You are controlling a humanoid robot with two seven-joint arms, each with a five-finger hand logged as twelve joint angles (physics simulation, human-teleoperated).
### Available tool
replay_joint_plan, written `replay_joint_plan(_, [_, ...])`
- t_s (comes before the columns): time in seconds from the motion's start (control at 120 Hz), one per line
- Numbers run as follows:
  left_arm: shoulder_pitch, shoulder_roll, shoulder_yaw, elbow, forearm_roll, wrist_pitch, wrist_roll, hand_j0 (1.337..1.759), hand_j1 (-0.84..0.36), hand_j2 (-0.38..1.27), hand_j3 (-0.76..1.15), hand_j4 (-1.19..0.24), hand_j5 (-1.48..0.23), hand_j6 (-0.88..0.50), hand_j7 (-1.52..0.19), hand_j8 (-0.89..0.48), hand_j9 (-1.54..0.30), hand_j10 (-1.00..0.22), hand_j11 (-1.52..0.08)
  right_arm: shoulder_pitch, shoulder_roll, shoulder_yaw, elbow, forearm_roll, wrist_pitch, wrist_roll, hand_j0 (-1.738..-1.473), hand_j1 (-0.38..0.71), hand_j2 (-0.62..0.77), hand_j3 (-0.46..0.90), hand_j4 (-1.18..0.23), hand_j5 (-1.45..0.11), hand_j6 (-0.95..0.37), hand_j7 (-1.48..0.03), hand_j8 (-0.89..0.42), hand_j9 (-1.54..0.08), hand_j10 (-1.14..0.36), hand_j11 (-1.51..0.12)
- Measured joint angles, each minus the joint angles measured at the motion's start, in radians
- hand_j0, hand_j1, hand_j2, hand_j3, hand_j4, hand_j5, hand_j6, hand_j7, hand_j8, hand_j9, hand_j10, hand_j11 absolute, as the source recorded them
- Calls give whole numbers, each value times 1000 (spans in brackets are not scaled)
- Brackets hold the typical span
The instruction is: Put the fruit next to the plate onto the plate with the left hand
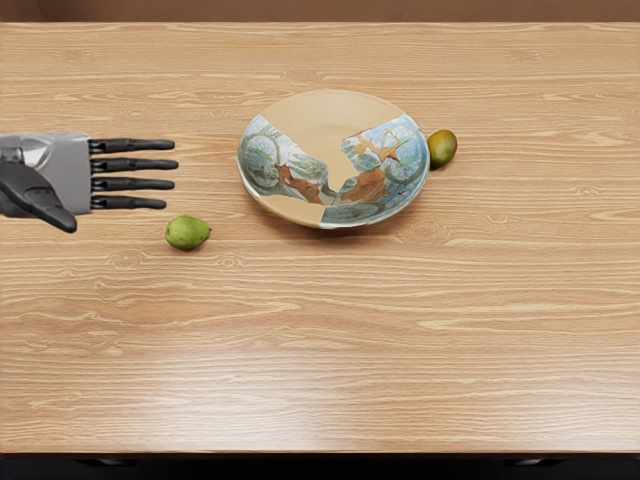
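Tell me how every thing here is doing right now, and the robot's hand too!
left hand: open, fingers straight, holding nothing.
green fruit: lying on the table, left of the plate and apart from it, not held.
yellow-green fruit: on the table, close against the plate's right rim.
plate: right way up, nothing in it.
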Motion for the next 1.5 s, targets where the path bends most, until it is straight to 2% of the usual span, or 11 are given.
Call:
replay_joint_plan(0.192, [-22, -9, 1, -9, 5, 0, 0, 1658, 326, 2, 0, -15, -24, -14, -24, -14, -24, -16, -24, 0, 0, -7, 0, -4, 0, 0, -1658, -349, 0, 0, 0, 0, -1, 0, 0, 0, 0, 0])
replay_joint_plan(0.308, [-80, -100, -4, -4, 60, 0, 0, 1658, 327, 3, 0, -14, -23, -14, -23, -14, -23, -15, -23, 0, 0, -9, 0, -6, 0, 0, -1658, -349, 0, 0, 0, 0, 0, 0, 0, 0, 0, 0])
replay_joint_plan(0.417, [-132, -179, -19, 11, 243, 0, 0, 1658, 327, 3, 0, -15, -23, -15, -23, -15, -23, -16, -23, 0, 0, -10, 0, -7, -1, 0, -1658, -349, 0, 0, 0, 0, -1, 0, 0, 0, 0, 0])
replay_joint_plan(0.592, [-164, -260, -31, 20, 580, 2, 0, 1658, 328, 3, 0, -17, -23, -17, -23, -17, -23, -17, -23, -1, 0, -11, 0, -7, -1, 0, -1658, -349, 0, 0, 0, 0, -1, 0, 0, 0, 0, 0])
replay_joint_plan(0.675, [-174, -294, -29, 23, 762, 53, 0, 1658, 328, 3, 0, -18, -23, -18, -23, -18, -23, -18, -23, -1, 0, -11, 0, -7, 0, 0, -1658, -349, 0, 0, 0, 0, -1, 0, 0, 0, 0, 0])
replay_joint_plan(0.842, [-172, -446, -22, 70, 1031, 162, 0, 1658, 326, 4, 0, -21, -26, -21, -26, -21, -26, -21, -26, -1, 0, -11, 0, -8, 0, 0, -1658, -349, 0, 0, 0, 0, 0, 0, 0, 0, 0, 0])
replay_joint_plan(0.942, [-170, -463, -2, 83, 1150, 229, 0, 1658, 325, 5, 0, -22, -27, -22, -26, -22, -26, -22, -26, 0, 0, -11, 0, -8, -1, 0, -1658, -349, 0, 0, 0, 0, 0, 0, 0, 0, 0, 0])
replay_joint_plan(1.067, [-159, -534, 28, 91, 1288, 314, 0, 1658, 325, 5, 0, -23, -28, -24, -27, -23, -27, -23, -27, 0, 0, -11, 0, -8, -1, 0, -1658, -349, 0, 0, 0, 0, 0, 0, 0, 0, 0, 0])
replay_joint_plan(1.158, [-156, -552, 71, 94, 1345, 381, 0, 1658, 324, 5, 0, -24, -28, -25, -28, -24, -28, -23, -28, 0, 0, -11, 0, -8, -1, 0, -1658, -349, 0, 0, 0, 0, -1, 0, 0, 0, 0, 0])
replay_joint_plan(1.208, [-131, -563, 84, 97, 1370, 407, 0, 1658, 323, 5, 0, -25, -30, -25, -29, -25, -29, -24, -29, 0, 0, -12, 0, -8, -1, 0, -1658, -349, 0, 0, 0, 0, 0, 0, 0, 0, 0, 0])
replay_joint_plan(1.5, [-114, -627, 151, 164, 1488, 503, 0, 1658, 289, 12, 0, -54, -67, -55, -67, -55, -67, -54, -67, 0, 0, -12, 0, -8, -1, 0, -1658, -349, 0, 0, 0, 0, 0, 0, 0, 0, 0, 0])
